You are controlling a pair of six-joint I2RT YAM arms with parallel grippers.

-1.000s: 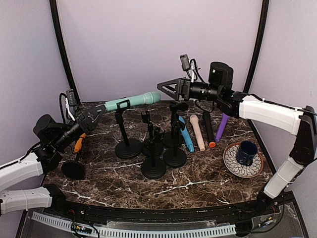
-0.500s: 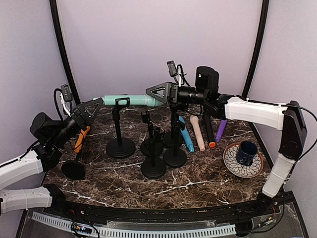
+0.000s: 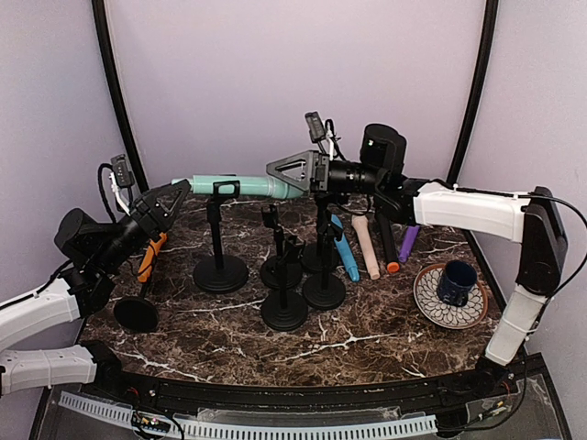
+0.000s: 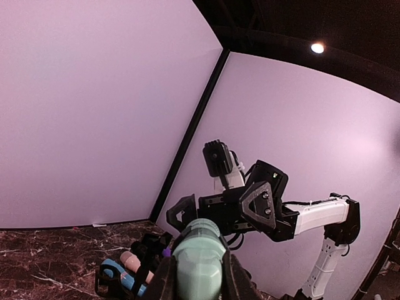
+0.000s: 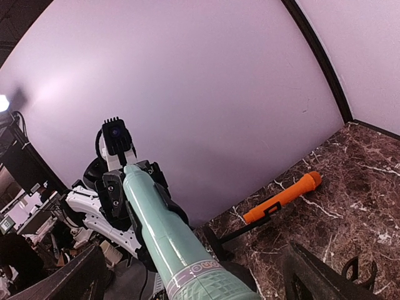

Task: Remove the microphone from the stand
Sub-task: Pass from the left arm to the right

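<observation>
Left fingers [image 4: 165,284] are clamping the tail end of the teal mic [image 3: 240,186], which is lying approx. horiz. in the clip of its stand [image 3: 218,247], btwn both arms. Right fingers [image 5: 325,278] are standing wide apart w/ the mic's head end btwn them.

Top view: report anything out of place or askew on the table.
Nothing looks spilled. The teal microphone lies level across its stand, left jaws shut on its tail. Four loose microphones lie flat beside empty stands.
</observation>
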